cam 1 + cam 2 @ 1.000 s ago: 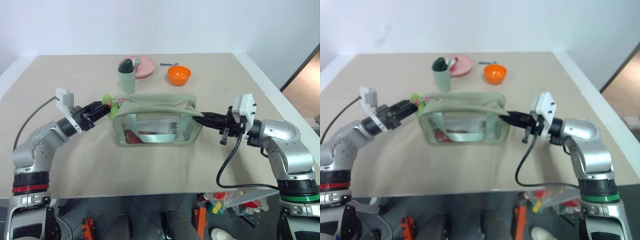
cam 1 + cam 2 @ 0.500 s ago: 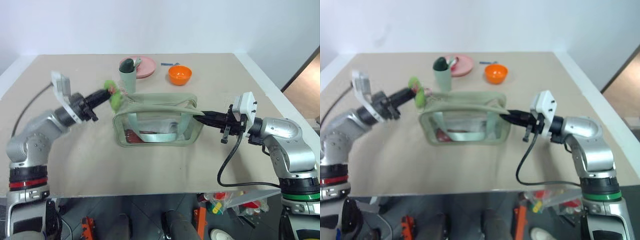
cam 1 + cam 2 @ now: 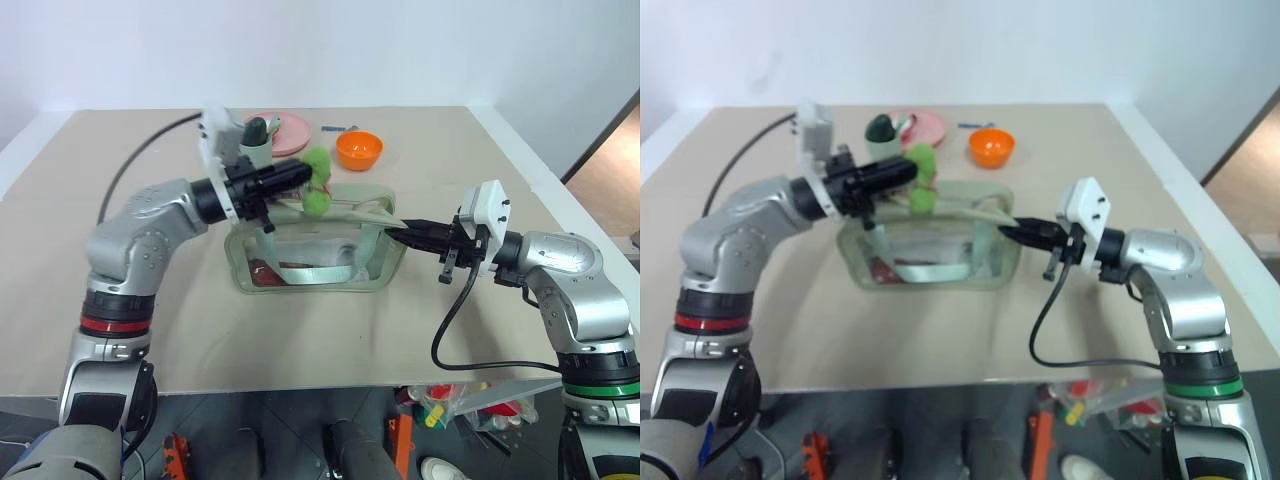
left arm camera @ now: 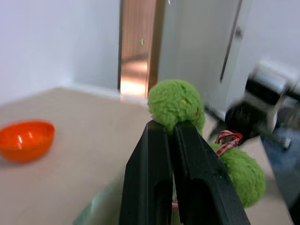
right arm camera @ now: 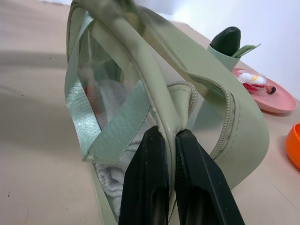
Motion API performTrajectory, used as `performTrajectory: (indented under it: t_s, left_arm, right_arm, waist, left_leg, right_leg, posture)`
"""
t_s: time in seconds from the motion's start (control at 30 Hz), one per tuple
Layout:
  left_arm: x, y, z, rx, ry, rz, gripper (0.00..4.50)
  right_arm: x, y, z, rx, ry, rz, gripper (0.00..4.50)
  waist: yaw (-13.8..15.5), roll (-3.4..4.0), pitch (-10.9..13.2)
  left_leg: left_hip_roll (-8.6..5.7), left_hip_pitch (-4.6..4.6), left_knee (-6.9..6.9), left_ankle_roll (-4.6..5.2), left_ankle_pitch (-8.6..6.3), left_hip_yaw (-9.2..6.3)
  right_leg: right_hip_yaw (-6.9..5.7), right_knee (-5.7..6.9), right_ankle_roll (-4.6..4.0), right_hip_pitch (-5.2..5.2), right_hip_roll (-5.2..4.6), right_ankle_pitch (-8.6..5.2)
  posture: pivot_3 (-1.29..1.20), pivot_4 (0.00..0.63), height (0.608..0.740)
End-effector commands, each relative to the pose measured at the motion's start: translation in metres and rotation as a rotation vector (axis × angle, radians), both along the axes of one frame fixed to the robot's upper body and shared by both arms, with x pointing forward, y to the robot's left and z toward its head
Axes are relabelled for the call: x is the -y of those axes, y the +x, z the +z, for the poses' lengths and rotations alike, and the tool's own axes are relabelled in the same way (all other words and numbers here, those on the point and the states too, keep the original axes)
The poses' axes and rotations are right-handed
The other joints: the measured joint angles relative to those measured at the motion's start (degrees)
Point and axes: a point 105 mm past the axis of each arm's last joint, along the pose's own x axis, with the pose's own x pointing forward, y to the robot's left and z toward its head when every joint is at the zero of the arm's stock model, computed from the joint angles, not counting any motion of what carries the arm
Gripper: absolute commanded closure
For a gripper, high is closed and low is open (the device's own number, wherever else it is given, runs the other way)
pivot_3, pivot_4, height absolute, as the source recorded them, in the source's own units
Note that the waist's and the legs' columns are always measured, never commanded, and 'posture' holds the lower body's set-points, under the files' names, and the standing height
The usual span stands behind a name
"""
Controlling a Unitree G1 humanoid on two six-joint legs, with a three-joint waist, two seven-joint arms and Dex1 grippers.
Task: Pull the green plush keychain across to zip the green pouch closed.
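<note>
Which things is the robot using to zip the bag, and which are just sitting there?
Being used:
- green plush keychain, pinched in the left end effector
- green pouch, its end held by the right end effector

Just sitting there:
- orange bowl
- pink plate
- sage-green cup
- small blue thing beyond the bowl
</note>
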Motion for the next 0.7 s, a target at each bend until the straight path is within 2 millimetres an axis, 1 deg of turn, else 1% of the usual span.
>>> performTrajectory:
  t_s: [0.03, 0.07, 0.1, 0.17, 0.2, 0.27, 0.3, 0.33, 0.37, 0.43, 0.47, 0.5, 0.6, 0.7]
  left_arm:
    - [0.006, -0.005, 0.007, 0.066, 0.066, -0.052, 4.47]
    - [0.005, -0.004, 0.008, 0.07, 0.073, -0.049, 4.47]
    - [0.004, -0.003, 0.009, 0.074, 0.075, -0.045, 3.81]
    - [0.002, -0.005, 0.016, 0.086, 0.082, -0.056, 3.19]
    - [0.0, -0.007, 0.022, 0.096, 0.088, -0.062, 2.78]
    - [-0.004, -0.013, 0.028, 0.116, 0.124, -0.077, 2.19]
    - [-0.006, -0.015, 0.03, 0.124, 0.141, -0.08, 1.75]
    - [-0.009, -0.018, 0.031, 0.13, 0.164, -0.083, 1.51]
    - [-0.011, -0.02, 0.032, 0.134, 0.183, -0.084, 1.06]
    - [-0.018, -0.024, 0.031, 0.14, 0.225, -0.076, 0.38]
    - [-0.022, -0.026, 0.03, 0.144, 0.251, -0.068, 0.11]
    - [-0.026, -0.028, 0.028, 0.145, 0.276, -0.062, 0.05]
    - [-0.038, -0.036, 0.023, 0.142, 0.338, -0.043, 0.05]
    - [-0.051, -0.043, 0.013, 0.131, 0.388, -0.001, 0.05]
  right_arm:
    - [0.0, -0.005, 0.01, 0.059, -0.015, 0.008, 4.5]
    - [0.0, -0.005, 0.01, 0.06, -0.015, 0.006, 4.5]
    - [0.0, -0.005, 0.009, 0.06, -0.015, 0.006, 4.5]
    - [0.001, -0.005, 0.009, 0.062, -0.012, 0.005, 4.5]
    - [0.001, -0.005, 0.009, 0.061, -0.01, 0.006, 4.5]
    - [0.0, -0.005, 0.008, 0.061, -0.008, 0.008, 4.5]
    - [0.0, -0.004, 0.008, 0.061, -0.008, 0.009, 4.5]
    - [0.0, -0.004, 0.008, 0.062, -0.008, 0.011, 4.5]
    - [0.0, -0.003, 0.008, 0.062, -0.008, 0.012, 4.5]
    - [-0.001, -0.003, 0.008, 0.062, -0.008, 0.015, 4.5]
    - [-0.001, -0.003, 0.008, 0.063, -0.008, 0.016, 4.5]
    - [-0.001, -0.002, 0.008, 0.063, -0.008, 0.018, 4.5]
    - [0.0, -0.001, 0.007, 0.062, -0.009, 0.023, 4.5]
    - [0.001, 0.001, 0.005, 0.061, -0.011, 0.025, 4.5]
  waist:
    - [-0.01, 0.0, 0.0]
    - [-0.02, 0.0, 0.0]
    - [-0.02, 0.0, 0.0]
    - [-0.02, 0.0, 0.0]
    - [-0.02, 0.0, 0.0]
    - [-0.02, 0.0, 0.0]
    - [-0.05, 0.0, 0.0]
    - [-0.08, 0.01, 0.0]
    - [-0.08, 0.01, 0.0]
    - [-0.07, 0.01, 0.0]
    - [-0.07, 0.01, 0.0]
    - [-0.06, 0.01, 0.01]
    - [-0.11, 0.01, 0.01]
    - [-0.13, 0.01, 0.01]
  left_leg:
    - [0.0, -0.01, 0.0, 0.0, 0.0, 0.01]
    - [-0.01, 0.0, 0.0, 0.0, 0.0, 0.01]
    - [-0.01, 0.0, 0.0, 0.0, 0.0, 0.02]
    - [0.0, 0.0, 0.0, 0.0, 0.0, 0.01]
    - [0.0, 0.0, 0.0, 0.0, 0.0, 0.0]
    - [0.0, -0.01, 0.0, 0.0, 0.0, 0.0]
    - [0.0, 0.0, 0.0, 0.0, 0.0, 0.0]
    - [0.0, 0.0, -0.01, 0.0, 0.0, 0.01]
    - [0.0, -0.01, -0.02, 0.0, 0.0, 0.02]
    - [0.0, -0.01, -0.03, 0.01, 0.0, 0.01]
    - [0.01, -0.02, -0.03, 0.01, 0.0, 0.0]
    - [0.01, -0.02, -0.03, 0.01, 0.0, 0.0]
    - [0.01, 0.0, -0.04, 0.01, 0.0, 0.03]
    - [0.02, 0.0, -0.03, 0.01, 0.0, 0.03]
  right_leg:
    - [0.01, 0.0, 0.0, 0.0, 0.0, 0.0]
    - [0.01, 0.0, 0.01, 0.0, -0.01, -0.01]
    - [0.02, 0.0, 0.01, 0.0, -0.01, -0.01]
    - [0.01, 0.0, 0.01, 0.0, 0.0, -0.01]
    - [0.0, 0.0, 0.01, -0.01, 0.0, 0.0]
    - [0.0, 0.0, 0.01, -0.01, 0.0, -0.01]
    - [0.0, 0.0, 0.01, -0.01, 0.0, -0.01]
    - [0.01, 0.0, 0.01, -0.02, 0.0, -0.01]
    - [0.02, 0.0, 0.02, -0.03, 0.0, -0.01]
    - [0.01, 0.0, 0.04, -0.03, 0.0, -0.03]
    - [-0.01, 0.0, 0.04, -0.04, 0.0, -0.03]
    - [0.0, 0.0, 0.04, -0.04, 0.0, -0.03]
    - [0.03, 0.0, 0.03, -0.05, -0.01, -0.03]
    - [0.02, 0.0, 0.03, -0.05, -0.01, -0.03]
  posture:
    - [0.0, 0.15, 0.74]
    - [0.0, 0.15, 0.74]
    - [0.0, 0.15, 0.74]
    - [0.0, 0.15, 0.74]
    - [0.0, 0.15, 0.74]
    - [0.0, 0.15, 0.74]
    - [0.0, 0.15, 0.74]
    - [0.0, 0.15, 0.74]
    - [0.0, 0.15, 0.74]
    - [0.0, 0.15, 0.74]
    - [0.0, 0.15, 0.74]
    - [0.0, 0.15, 0.74]
    - [0.0, 0.15, 0.74]
    - [0.0, 0.15, 0.74]
